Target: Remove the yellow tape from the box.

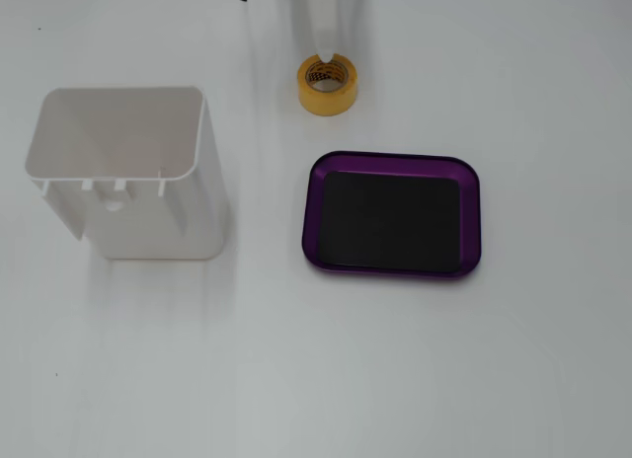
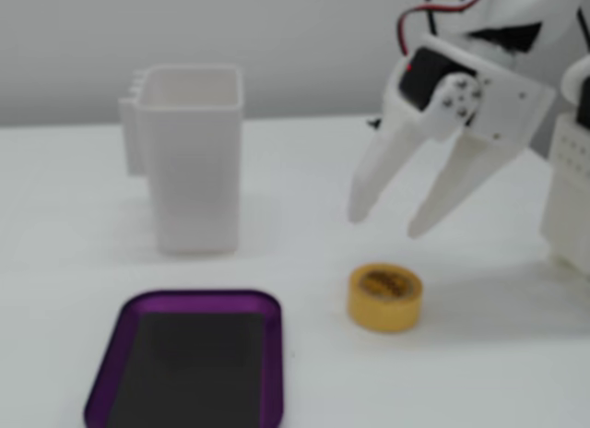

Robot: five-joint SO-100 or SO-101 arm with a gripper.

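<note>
Since the box (image 2: 272,354) nearest the camera shows only its bare black base, the yellow tape (image 2: 385,297) is already out of it, lying flat on the table just beside the purple rim and apart from it. I judge the roll light, stiff and ring-shaped with a hollow core, so one fingertip inside the core and one on the outer wall would hold it best. Farther back, my gripper (image 2: 390,216) hangs above the tape with fingers spread, holding nothing.
</note>
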